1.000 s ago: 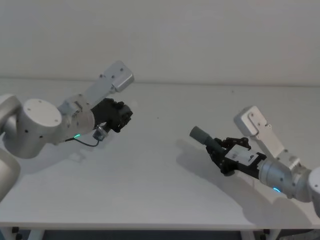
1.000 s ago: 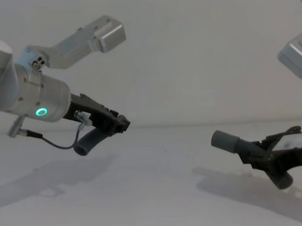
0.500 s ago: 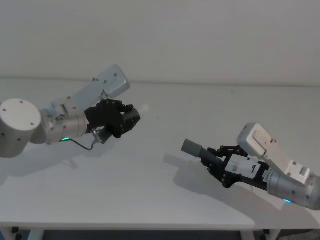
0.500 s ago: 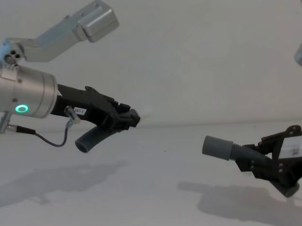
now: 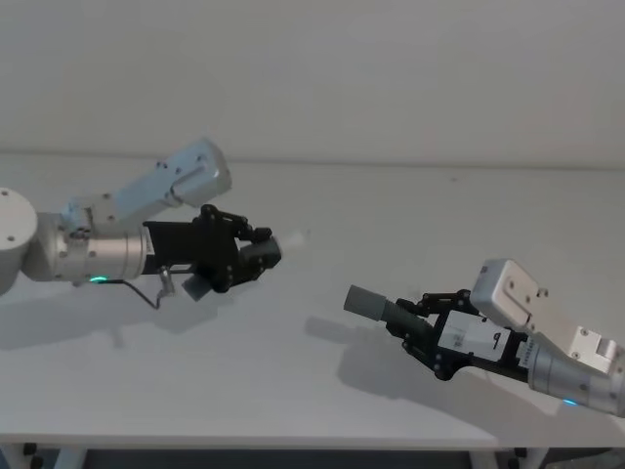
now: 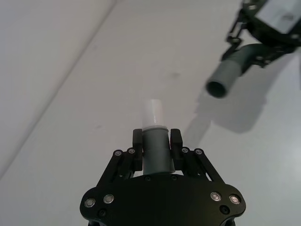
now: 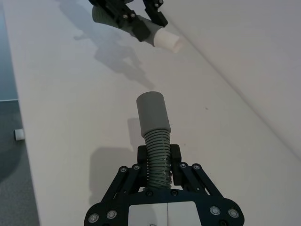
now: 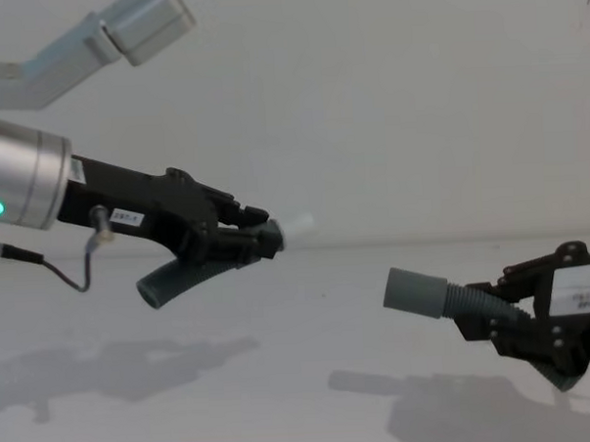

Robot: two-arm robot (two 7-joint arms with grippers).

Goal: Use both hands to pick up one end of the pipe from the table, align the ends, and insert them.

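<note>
Left gripper (image 5: 266, 249), clamped on its hose piece (image 8: 166, 283), has swung level, so its whitish tip (image 8: 297, 226) now faces the grey cuff (image 8: 413, 291) of the second hose piece (image 8: 475, 309), gripped by the right gripper (image 5: 418, 327); both ends are above the table (image 5: 312, 391), well apart, not yet aligned

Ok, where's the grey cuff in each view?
Head: grey cuff low, right of centre.
Chest: grey cuff right of centre.
Left wrist: grey cuff far off, mouth toward camera.
Right wrist: grey cuff just ahead of right gripper.
Landmark: right gripper clamping its ribbed hose.
</note>
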